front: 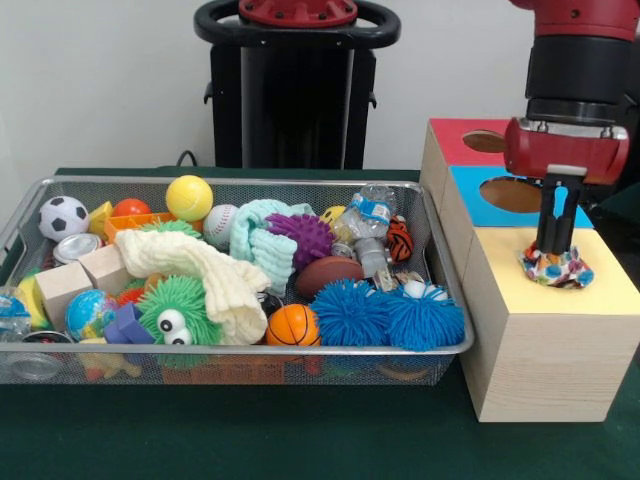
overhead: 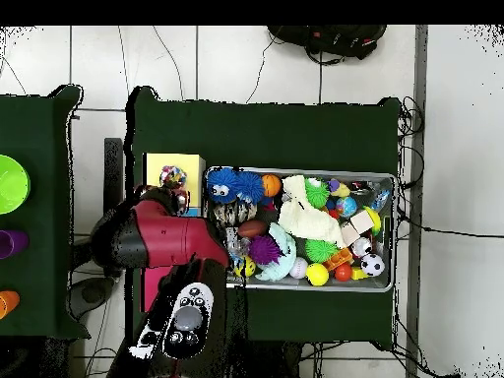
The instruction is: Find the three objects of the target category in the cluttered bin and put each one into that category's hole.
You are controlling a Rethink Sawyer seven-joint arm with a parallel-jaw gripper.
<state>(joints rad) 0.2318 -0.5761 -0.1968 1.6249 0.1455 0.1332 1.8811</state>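
My gripper [front: 556, 243] hangs over the yellow face [front: 600, 290] of the pale wooden box at the right. Its fingers are closed on a crumpled white cloth with multicoloured dots, which rests on the yellow face over the hole. The hole itself is hidden under the cloth. In the overhead view the cloth [overhead: 173, 177] lies on the yellow face [overhead: 156, 165], just beyond the red arm. The silver wire mesh bin [front: 240, 183] stands to the left, full of toys. I see no other dotted cloth in it.
The blue-faced box [front: 470, 200] and the red-faced box [front: 450, 140] stand behind the yellow one, each with an open hole. The bin holds blue spiky balls [front: 350, 312], a clear jar [front: 372, 215], a cream cloth [front: 200, 270], several balls and wooden blocks.
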